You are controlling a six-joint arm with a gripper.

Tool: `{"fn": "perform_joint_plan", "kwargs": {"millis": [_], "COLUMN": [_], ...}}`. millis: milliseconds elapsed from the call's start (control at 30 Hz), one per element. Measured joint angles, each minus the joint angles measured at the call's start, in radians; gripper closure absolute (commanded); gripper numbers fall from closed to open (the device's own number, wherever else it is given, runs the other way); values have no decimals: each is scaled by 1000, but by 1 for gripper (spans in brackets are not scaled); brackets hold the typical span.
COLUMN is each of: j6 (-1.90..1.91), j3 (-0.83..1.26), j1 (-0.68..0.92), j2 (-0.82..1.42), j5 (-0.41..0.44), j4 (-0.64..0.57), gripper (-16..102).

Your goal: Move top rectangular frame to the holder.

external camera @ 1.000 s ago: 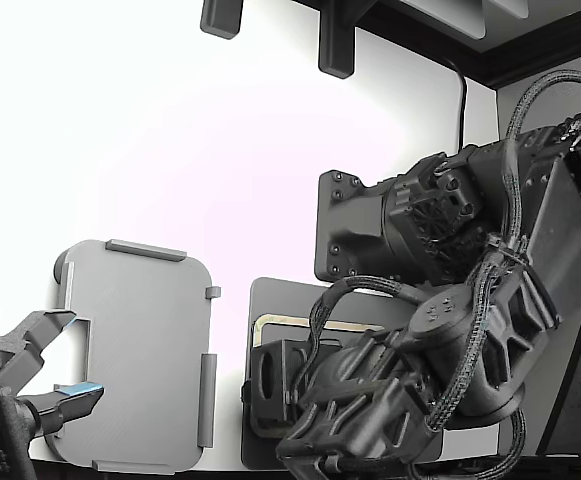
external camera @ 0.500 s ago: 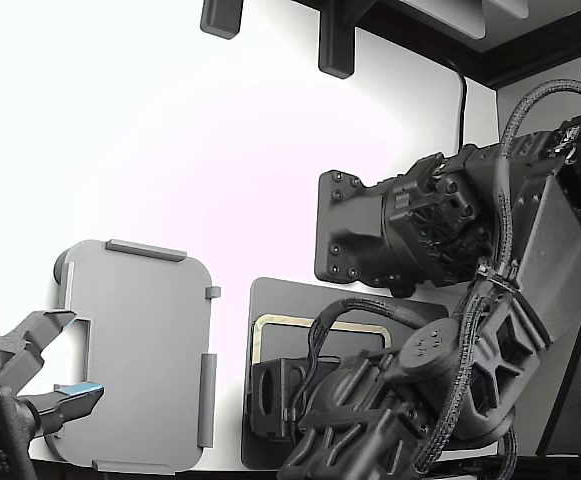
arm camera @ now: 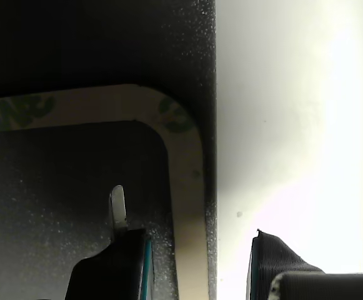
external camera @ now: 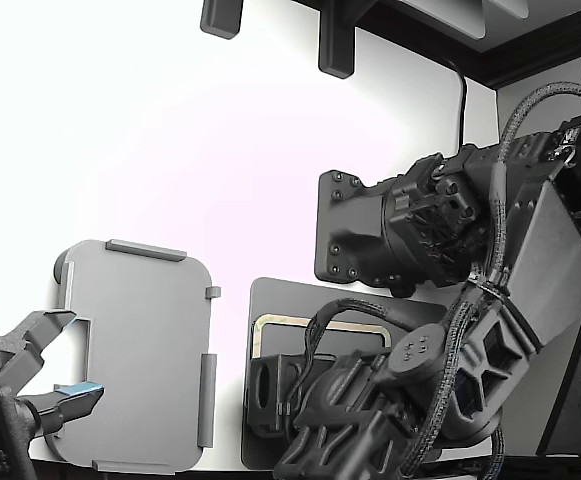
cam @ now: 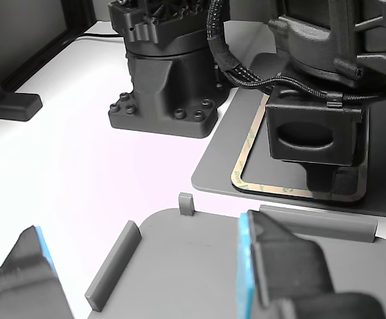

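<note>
The frame is a thin pale gold-green ring lying flat on the dark grey mat. My gripper is open and low over it. One finger stands inside the ring's opening, the other outside the mat's edge, so the jaws straddle one side of the frame near a rounded corner. In the exterior view the frame shows behind my gripper, right of centre. The light grey holder lies at the exterior view's left, empty. In the other view the frame lies beyond the holder.
A second arm's open gripper with blue pads hangs over the holder's near left corner. A black robot base stands behind the mat. My arm and cables cover the mat's right part.
My gripper has dropped a little toward the mat and the arm's upper links have swung left, so more of the frame's far side shows. The second arm has not moved.
</note>
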Motion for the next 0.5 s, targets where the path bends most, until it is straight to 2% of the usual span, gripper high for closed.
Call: {"fn": "perform_joint_plan", "kwargs": {"millis": [200,500], "j6": [9,15], "j3": [46,46], "j1": [0,0], "j2": [9,9], "j5": [5,8], "j4": [-38,-46], "gripper": [38,40]}}
